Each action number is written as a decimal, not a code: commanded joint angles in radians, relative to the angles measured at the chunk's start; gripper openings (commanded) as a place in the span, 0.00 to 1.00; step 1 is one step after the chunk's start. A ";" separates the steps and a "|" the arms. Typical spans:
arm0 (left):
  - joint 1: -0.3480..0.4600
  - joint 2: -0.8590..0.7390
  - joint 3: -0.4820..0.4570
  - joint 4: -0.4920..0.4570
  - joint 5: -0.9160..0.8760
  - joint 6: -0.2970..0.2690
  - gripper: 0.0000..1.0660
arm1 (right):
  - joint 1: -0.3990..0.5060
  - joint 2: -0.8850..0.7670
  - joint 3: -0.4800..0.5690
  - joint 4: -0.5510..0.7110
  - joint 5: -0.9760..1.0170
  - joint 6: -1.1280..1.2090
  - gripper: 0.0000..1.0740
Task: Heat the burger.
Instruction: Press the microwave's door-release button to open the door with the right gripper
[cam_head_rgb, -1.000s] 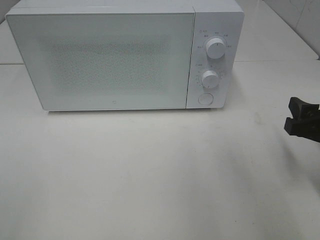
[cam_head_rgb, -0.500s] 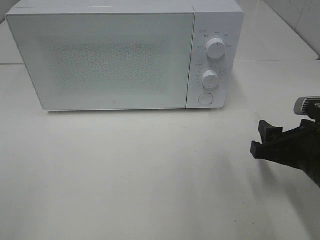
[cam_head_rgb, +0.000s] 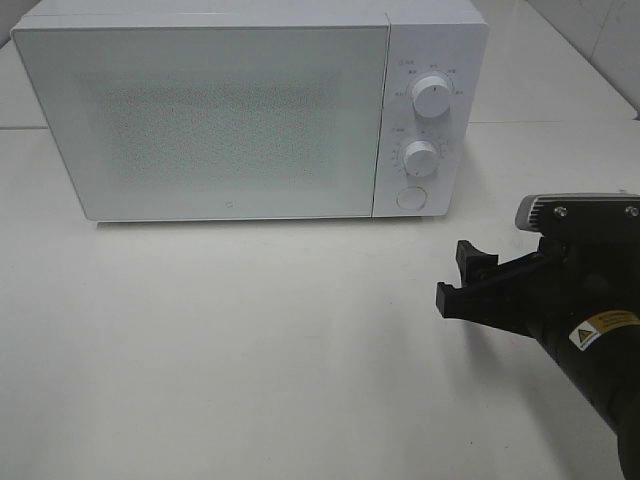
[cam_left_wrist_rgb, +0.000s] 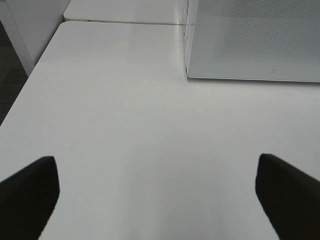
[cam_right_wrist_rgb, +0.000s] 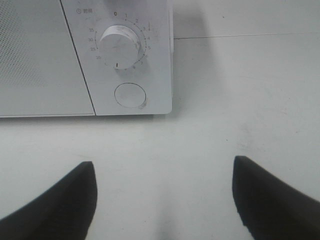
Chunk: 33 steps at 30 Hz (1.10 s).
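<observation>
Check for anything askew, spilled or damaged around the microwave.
Nothing looks spilled, askew or damaged. The microwave sits square with its door shut on the white table. Only oddity: no burger shows in any view. The right end effector hangs open and empty.

1. We pointed our right arm (cam_head_rgb: 590, 350) leftward and low, with the right gripper (cam_head_rgb: 455, 275) parted wide and holding nothing.
2. Our left gripper (cam_left_wrist_rgb: 157, 197) showed only in its wrist view, fingers (cam_left_wrist_rgb: 30, 192) spread wide, empty.
</observation>
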 joint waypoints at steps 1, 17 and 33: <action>-0.002 -0.017 0.003 -0.007 -0.009 -0.006 0.94 | 0.005 0.002 -0.012 0.002 -0.080 0.086 0.69; -0.002 -0.017 0.003 -0.007 -0.009 -0.006 0.94 | 0.003 0.002 -0.012 0.004 -0.106 0.750 0.41; -0.002 -0.017 0.003 -0.007 -0.009 -0.006 0.94 | 0.003 0.002 -0.012 0.015 -0.103 1.472 0.00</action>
